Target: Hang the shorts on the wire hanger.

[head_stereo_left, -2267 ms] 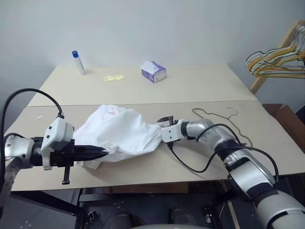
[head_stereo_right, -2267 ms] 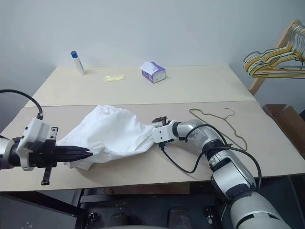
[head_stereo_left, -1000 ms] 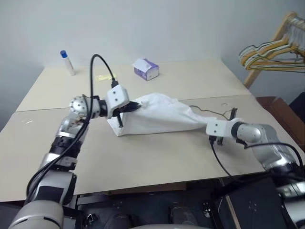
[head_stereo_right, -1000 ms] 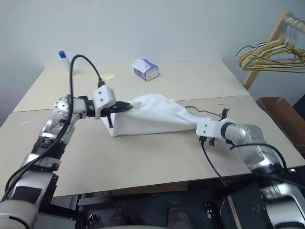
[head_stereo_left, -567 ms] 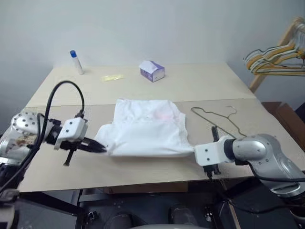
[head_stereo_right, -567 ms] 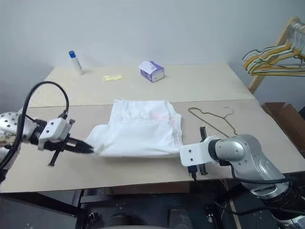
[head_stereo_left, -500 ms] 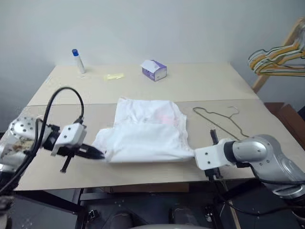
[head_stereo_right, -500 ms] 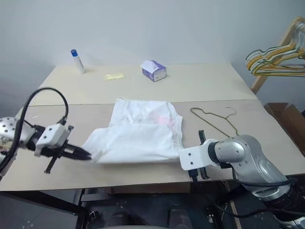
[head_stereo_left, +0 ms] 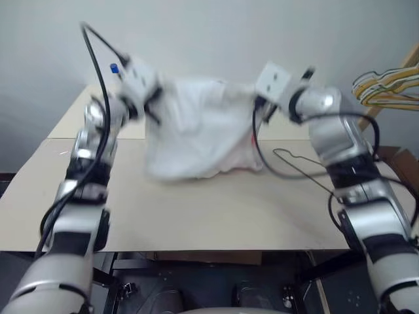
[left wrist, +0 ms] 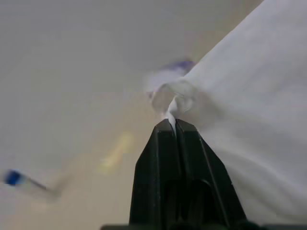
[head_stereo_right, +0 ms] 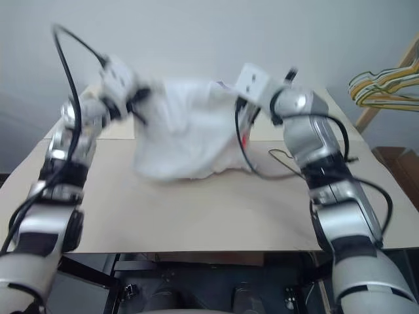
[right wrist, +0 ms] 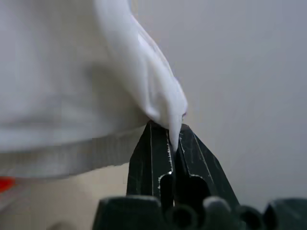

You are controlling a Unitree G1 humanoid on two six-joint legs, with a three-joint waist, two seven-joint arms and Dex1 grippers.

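Both end effectors, left (left wrist: 171,125) and right (right wrist: 173,140), clenched on the shorts (head_stereo_left: 196,127), which I've just swung up off the table (head_stereo_left: 196,216), spread between them. Wire hanger (head_stereo_left: 298,163) lies at 3 o'clock, not threaded.

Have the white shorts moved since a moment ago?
Yes. The shorts went up off the table; both claws hold them stretched in the air, hem near the tabletop.
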